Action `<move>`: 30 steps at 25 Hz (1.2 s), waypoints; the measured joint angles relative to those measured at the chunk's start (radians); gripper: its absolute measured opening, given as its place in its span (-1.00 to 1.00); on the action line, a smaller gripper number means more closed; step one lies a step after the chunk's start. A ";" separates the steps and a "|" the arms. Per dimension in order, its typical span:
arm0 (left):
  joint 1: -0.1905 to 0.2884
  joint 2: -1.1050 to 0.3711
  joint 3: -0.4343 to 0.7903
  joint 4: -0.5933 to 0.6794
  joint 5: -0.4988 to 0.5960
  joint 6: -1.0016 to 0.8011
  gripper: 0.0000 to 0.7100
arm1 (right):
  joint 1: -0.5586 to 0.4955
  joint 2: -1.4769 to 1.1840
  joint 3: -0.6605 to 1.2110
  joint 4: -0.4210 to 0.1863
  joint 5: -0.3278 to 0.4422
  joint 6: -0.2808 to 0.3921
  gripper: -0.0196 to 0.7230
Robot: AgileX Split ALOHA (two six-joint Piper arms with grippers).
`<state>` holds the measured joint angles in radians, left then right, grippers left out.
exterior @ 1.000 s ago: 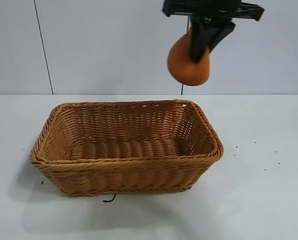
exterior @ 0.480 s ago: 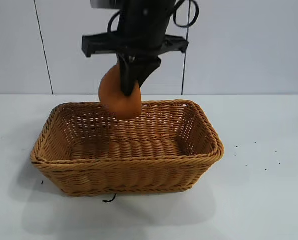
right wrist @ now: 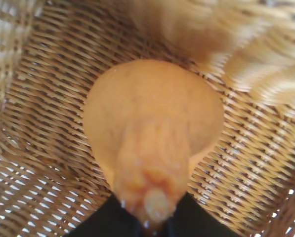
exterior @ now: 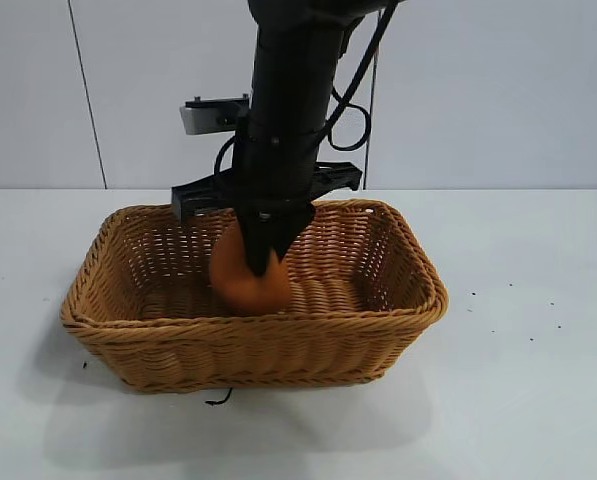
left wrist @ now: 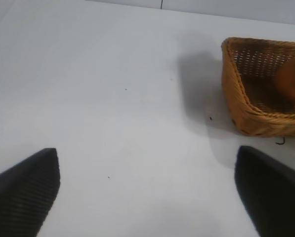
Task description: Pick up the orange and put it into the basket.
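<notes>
Holding orange (exterior: 248,283) inside basket (exterior: 418,300), right tool (exterior: 263,262) clamped

orange (exterior: 248,283) inside basket (exterior: 278,340), on table (exterior: 518,380)

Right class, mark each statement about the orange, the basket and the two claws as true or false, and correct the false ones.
1. The right claw grips the orange. True.
2. The orange lies on the table beside the basket. False: it is held low inside the basket.
3. The left claw is shut on the basket rim. False: it is open above bare table, apart from the basket.
4. The basket stands upright. True.
5. The basket holds several fruits. False: only the orange shows.
</notes>
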<state>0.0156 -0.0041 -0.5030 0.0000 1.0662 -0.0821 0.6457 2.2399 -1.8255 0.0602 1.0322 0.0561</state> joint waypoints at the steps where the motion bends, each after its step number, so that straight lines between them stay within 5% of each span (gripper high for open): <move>1: 0.000 0.000 0.000 0.000 0.000 0.000 0.95 | 0.000 0.000 0.000 0.003 0.004 0.000 -0.01; 4: 0.000 0.000 0.000 0.000 0.000 0.000 0.95 | 0.000 -0.010 0.000 0.005 0.019 0.000 0.68; 7: 0.000 0.000 0.000 0.000 0.000 0.000 0.95 | 0.000 -0.034 -0.020 0.000 0.044 0.000 0.87; 13: 0.000 0.000 0.000 0.000 0.000 0.000 0.95 | -0.009 -0.082 -0.189 -0.082 0.164 0.000 0.91; 17: 0.000 0.000 0.000 0.000 0.000 0.000 0.95 | -0.060 -0.098 -0.276 -0.125 0.172 0.000 0.91; 30: 0.000 0.000 0.000 0.000 0.000 0.000 0.95 | -0.494 -0.120 -0.282 -0.158 0.184 -0.018 0.91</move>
<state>0.0156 -0.0041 -0.5030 0.0000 1.0662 -0.0821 0.1518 2.1199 -2.1076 -0.0975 1.2166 0.0381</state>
